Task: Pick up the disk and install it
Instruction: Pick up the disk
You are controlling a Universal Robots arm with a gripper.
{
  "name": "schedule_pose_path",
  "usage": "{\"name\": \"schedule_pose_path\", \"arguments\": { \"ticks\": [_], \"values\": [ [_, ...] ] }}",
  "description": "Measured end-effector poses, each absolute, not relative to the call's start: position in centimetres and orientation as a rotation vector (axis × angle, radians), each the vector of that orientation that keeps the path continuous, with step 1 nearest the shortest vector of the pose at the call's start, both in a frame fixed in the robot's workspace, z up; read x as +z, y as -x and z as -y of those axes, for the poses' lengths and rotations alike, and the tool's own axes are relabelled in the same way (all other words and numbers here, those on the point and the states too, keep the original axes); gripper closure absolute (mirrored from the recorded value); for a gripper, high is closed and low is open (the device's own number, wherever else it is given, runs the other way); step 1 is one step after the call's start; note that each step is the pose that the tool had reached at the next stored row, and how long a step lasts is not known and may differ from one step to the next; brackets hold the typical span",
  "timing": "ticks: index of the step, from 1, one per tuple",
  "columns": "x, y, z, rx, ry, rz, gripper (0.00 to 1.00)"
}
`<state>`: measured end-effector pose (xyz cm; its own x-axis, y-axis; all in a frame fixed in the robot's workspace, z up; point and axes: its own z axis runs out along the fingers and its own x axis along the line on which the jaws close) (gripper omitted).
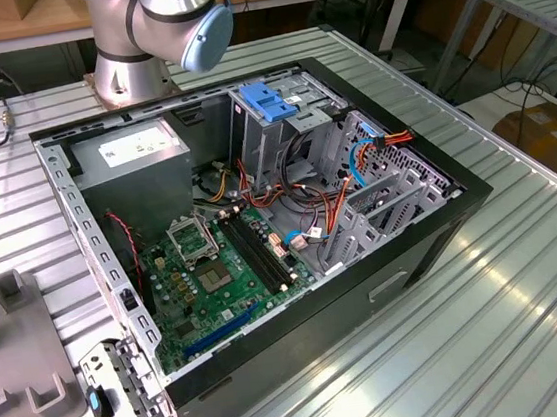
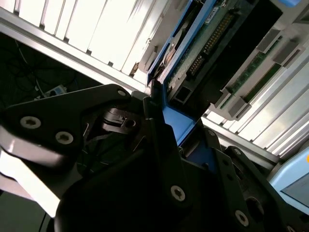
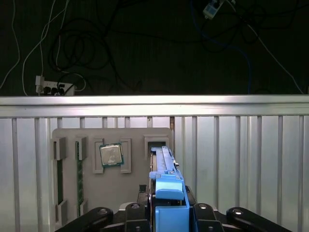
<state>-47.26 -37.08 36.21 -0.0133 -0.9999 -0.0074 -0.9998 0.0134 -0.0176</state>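
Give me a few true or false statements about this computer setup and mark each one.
1. The computer case lies open, its motherboard showing. True.
2. A processor chip sits in the grey tray. True.
3. The disk sits inside the drive cage. False: it stands edge-on at the grey tray, gripped by the hand.
4. The drive cage has a red top. False: it is blue.
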Motion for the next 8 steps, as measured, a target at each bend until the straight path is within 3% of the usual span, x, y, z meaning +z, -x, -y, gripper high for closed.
{"name": "schedule_pose_path", "arguments": {
  "ticks": [8],
  "values": [
    [37.04,47.25,37.07,-0.008,2.194,-2.224,0.63]
  ]
}}
